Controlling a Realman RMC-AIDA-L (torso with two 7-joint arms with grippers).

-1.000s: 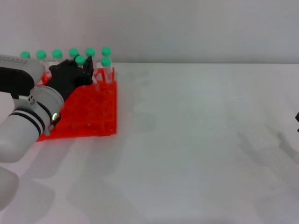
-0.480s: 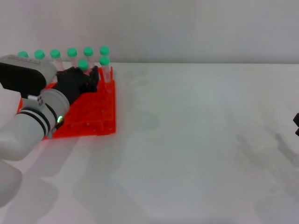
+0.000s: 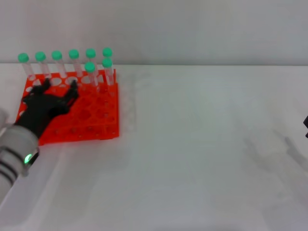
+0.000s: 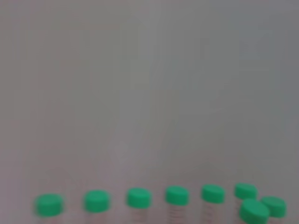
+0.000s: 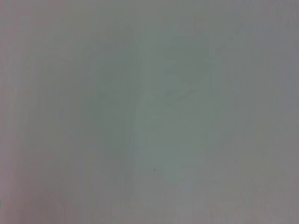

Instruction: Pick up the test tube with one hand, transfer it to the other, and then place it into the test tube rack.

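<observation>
The orange-red test tube rack [image 3: 98, 120] stands at the table's far left. Several green-capped clear tubes stand upright in it: a back row and two in the second row. The test tube [image 3: 89, 72] stands in the second row, next to another one [image 3: 107, 70]. My left gripper [image 3: 59, 85] is open and empty. It hovers over the rack's left part, left of and nearer me than that tube. The left wrist view shows only the green caps, among them the test tube's cap [image 4: 254, 211]. Only a dark sliver of my right gripper [image 3: 306, 123] shows at the right edge.
The white table [image 3: 202, 144] runs right from the rack to the right arm. A pale wall stands behind the rack. The right wrist view shows only blank white surface.
My left gripper has let go of the tube, which now stands in the rack's second row. The gripper has opened and drawn back left and toward me.
</observation>
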